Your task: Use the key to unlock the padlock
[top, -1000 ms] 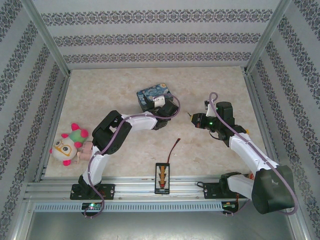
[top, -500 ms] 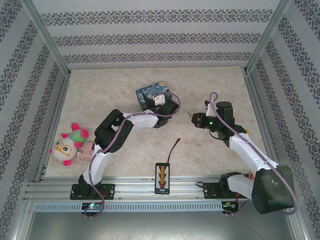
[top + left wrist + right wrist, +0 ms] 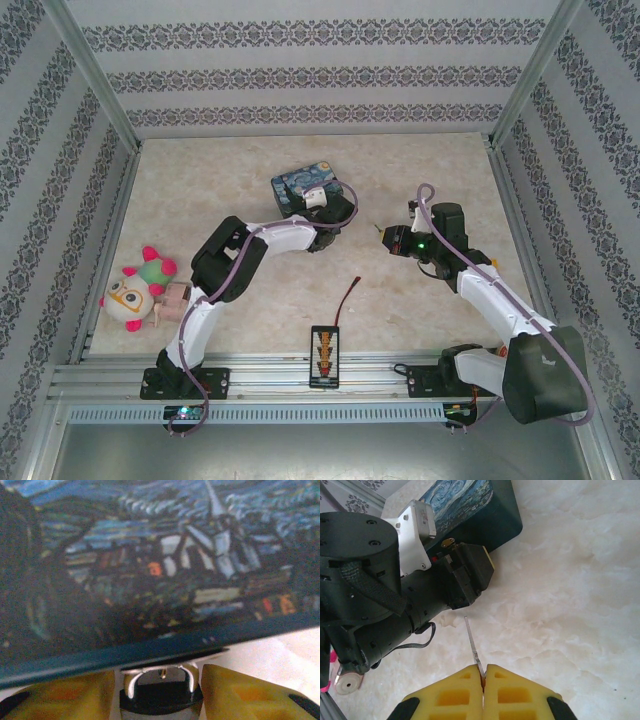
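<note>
Toward the far middle of the table (image 3: 200,180), the left gripper (image 3: 338,210) sits right against the near side of the blue painted tin (image 3: 298,184). Left wrist view: padlock (image 3: 160,701) between the two yellow pads (image 3: 65,695), not yet gripped, a small gap beside its dark body. Fingers part-way closed, closing on it. Shackle (image 3: 131,684) points away from the camera toward the tin's lower edge, either just short of it or touching; cannot tell which. Both shackle legs look seated in the body. The tin's painted face is blurred, very close to the lens.

Right gripper (image 3: 483,672) is over the table to the right of the left gripper, apart from it. Its yellow fingers are pressed fully together, pinching the key (image 3: 472,642) by one end, with the thin grey blade sticking out past the tips. Blade slants toward the left gripper's black body, tip near it, not touching. Key not in the padlock.

Elsewhere:
- plush toy (image 3: 135,288) at the table's left edge, beside the left arm
- small black connector board (image 3: 326,355) at the near edge, between the two arm bases
- thin red-and-black wire (image 3: 350,293) lying just beyond the connector board
</note>
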